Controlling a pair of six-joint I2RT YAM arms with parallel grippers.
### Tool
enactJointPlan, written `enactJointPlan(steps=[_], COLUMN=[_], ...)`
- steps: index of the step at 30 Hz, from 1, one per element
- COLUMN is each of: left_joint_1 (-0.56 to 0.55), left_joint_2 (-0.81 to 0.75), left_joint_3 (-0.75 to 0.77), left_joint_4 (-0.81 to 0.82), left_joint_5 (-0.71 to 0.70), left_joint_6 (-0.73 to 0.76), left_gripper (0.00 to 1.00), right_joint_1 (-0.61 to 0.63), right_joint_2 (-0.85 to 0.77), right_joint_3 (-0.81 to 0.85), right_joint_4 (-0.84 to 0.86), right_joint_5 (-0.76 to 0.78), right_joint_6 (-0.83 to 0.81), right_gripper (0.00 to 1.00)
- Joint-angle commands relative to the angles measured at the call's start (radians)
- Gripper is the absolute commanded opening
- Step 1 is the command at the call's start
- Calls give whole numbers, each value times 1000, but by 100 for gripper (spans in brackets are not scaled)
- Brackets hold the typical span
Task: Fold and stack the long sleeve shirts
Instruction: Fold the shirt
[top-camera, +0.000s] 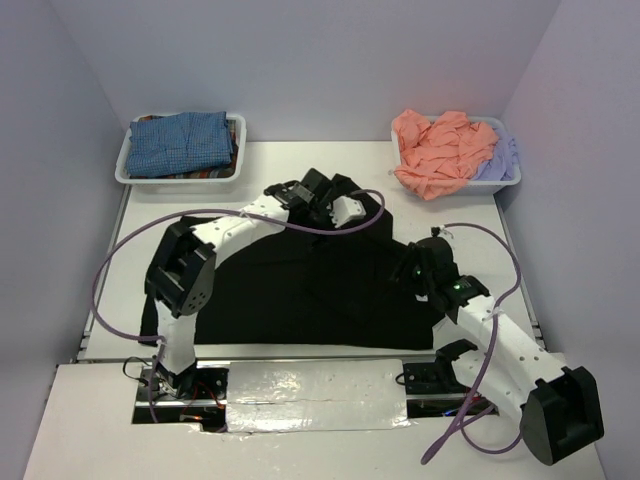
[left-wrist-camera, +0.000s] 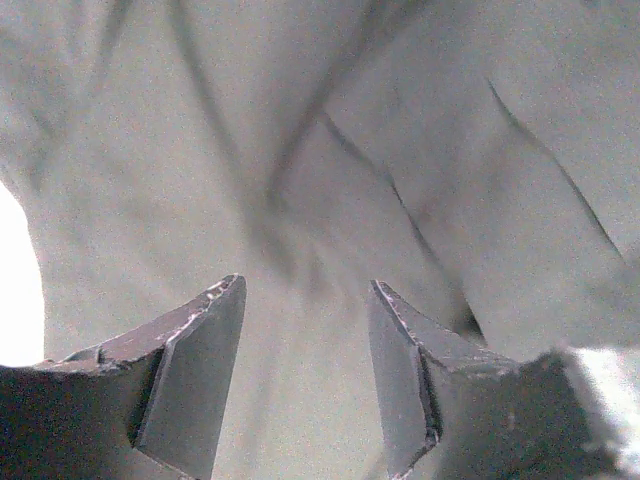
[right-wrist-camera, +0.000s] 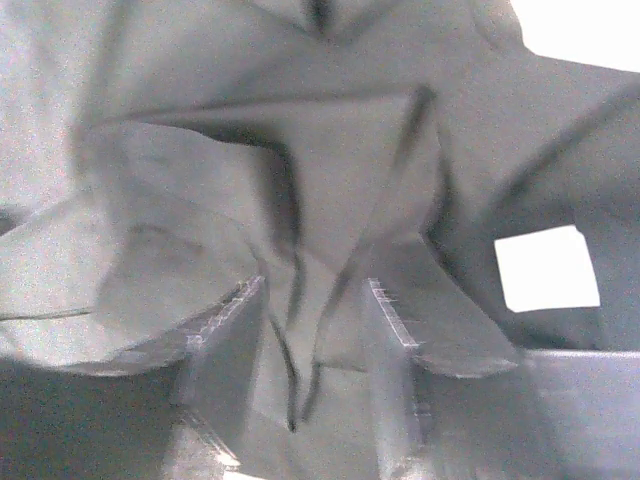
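Only overhead do bins (top-camera: 124, 168) appear behind black shirt (top-camera: 300, 295).

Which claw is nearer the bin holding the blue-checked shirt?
Left. The left claw sits over the black shirt's far edge, right of that bin; the right claw is farther right and nearer the bases, at the shirt's right side.
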Motion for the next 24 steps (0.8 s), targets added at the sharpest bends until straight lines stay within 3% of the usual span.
enactJointPlan(steps=[1, 5, 9, 15, 24], left_joint_1=[4, -5, -71, -94, -105], left_joint_2=[-130, -211, -360, -305, -233], left_joint_3=[-59, -261, -467, -458, -441], left_joint_4=[-119, -143, -2, 66, 84], left_joint_5=[79, 185, 124, 45, 119], left_joint_6=[-31, 50, 275, 354, 336], left_gripper=[64, 63, 64, 65, 66], right_joint_1=[-28, -25, 4, 35, 67], right_joint_2=[-21, -48, -65, 20, 125], right_joint_3=[-15, -61, -120, -127, -164], right_joint_4=[-101, -77, -31, 47, 181], right_joint_5=[-82, -283, -378, -408, -437], right_joint_6=[35, 73, 134, 141, 176], right_gripper=[48, 47, 55, 61, 62])
